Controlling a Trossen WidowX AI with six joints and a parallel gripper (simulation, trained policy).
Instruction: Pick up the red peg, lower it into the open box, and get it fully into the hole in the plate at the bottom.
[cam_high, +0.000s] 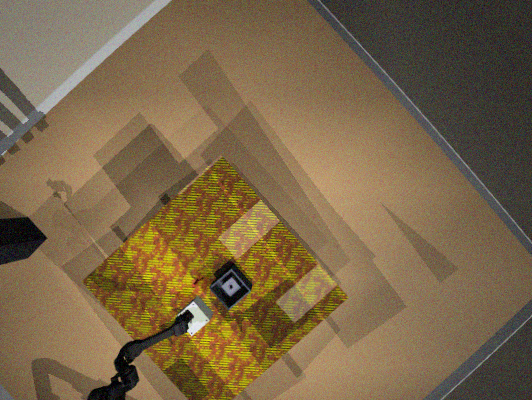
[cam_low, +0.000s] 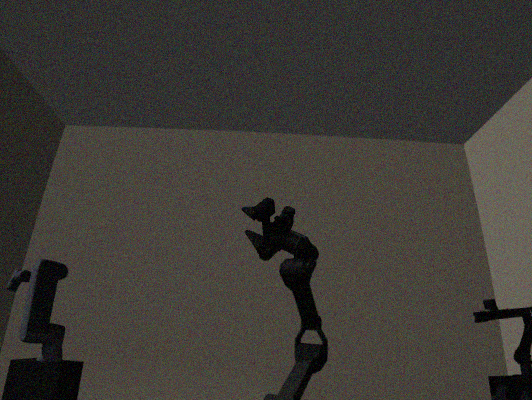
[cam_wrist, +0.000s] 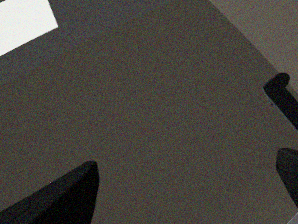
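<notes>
From the top, the red peg (cam_high: 198, 281) looks like a tiny dark-red stick on the table (cam_high: 150, 255), outside the box (cam_high: 218, 295), toward 9 o'clock. Its long side seems to run from 2 to 8 o'clock; I can't tell which end is which. The box is dark and square, with a pale, flat plate (cam_high: 226, 286) inside. The table has wiggly yellow and rusty patches. A white block (cam_high: 200, 320) sits at the box's 7 to 8 o'clock.

From outside, the black claw (cam_high: 186, 317) (cam_low: 245, 221) (cam_wrist: 188, 165) points to 9 o'clock, its pointy fingers wide apart.

Up close, nothing is between them.
</notes>
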